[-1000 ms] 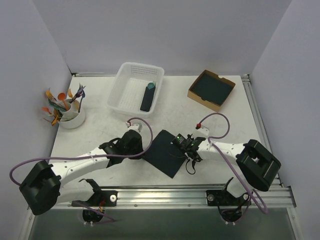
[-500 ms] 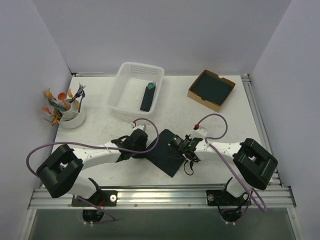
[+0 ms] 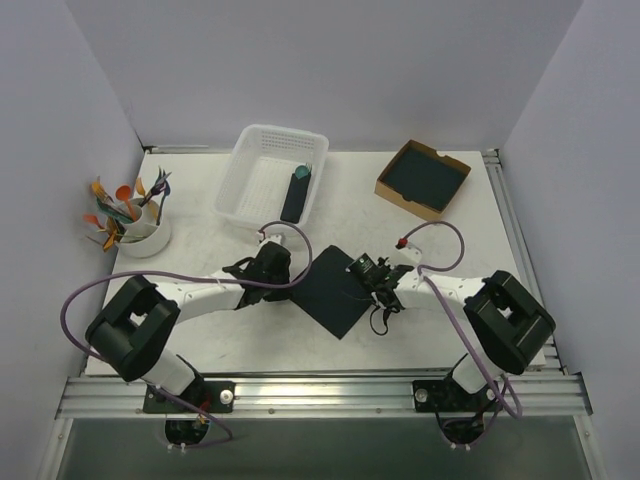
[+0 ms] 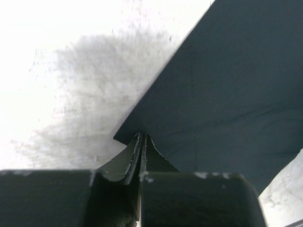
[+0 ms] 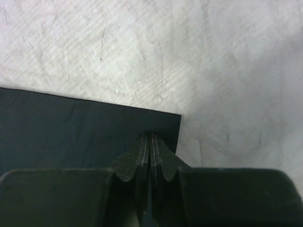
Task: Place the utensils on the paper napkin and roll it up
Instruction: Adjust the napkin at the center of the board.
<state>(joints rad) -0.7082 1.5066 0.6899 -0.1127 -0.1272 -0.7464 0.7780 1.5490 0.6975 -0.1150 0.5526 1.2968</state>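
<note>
1. The left gripper was closed, pinching one corner of the paper napkin. The right gripper was closed on the opposite corner.
2. The paper napkin lay spread on the table, between both arms.
3. The utensils stood in a white cup, well apart from it. I judge that placing and rolling were not yet done.

Napkin on table, before basket

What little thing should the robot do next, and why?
Probably open the left gripper and let go: the paper napkin already lies flat, nothing is on it, and the orange utensils wait in the white cup on that side.
</note>
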